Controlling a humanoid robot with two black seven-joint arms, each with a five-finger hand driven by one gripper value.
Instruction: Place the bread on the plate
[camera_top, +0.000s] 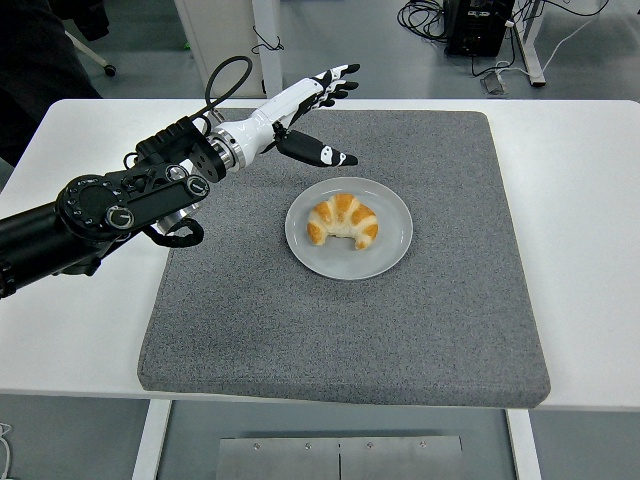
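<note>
My left hand (305, 115) is up over the far left part of the grey mat (440, 320), fingers (335, 82) spread and stretched out toward the far edge, thumb (318, 152) angled down and away from them. It holds nothing and touches nothing (there is clear mat between the thumb tip and the plate). The hand is white with dark fingertips; a black cable (228, 82) loops up from my wrist, and my black forearm (90, 215) runs off the left edge, so the elbow and upper arm are cut off.

The bread (342, 221), a curved golden croissant, lies on the plate (395, 235), a little left of its middle, ends pointing toward me. The plate sits on the mat near the centre, and the mat lies on the white table (590, 200).

At the far side, a table leg, cables and a dark box on the floor are only partly in view; a dark shape at the top left corner is too cropped to make out.
</note>
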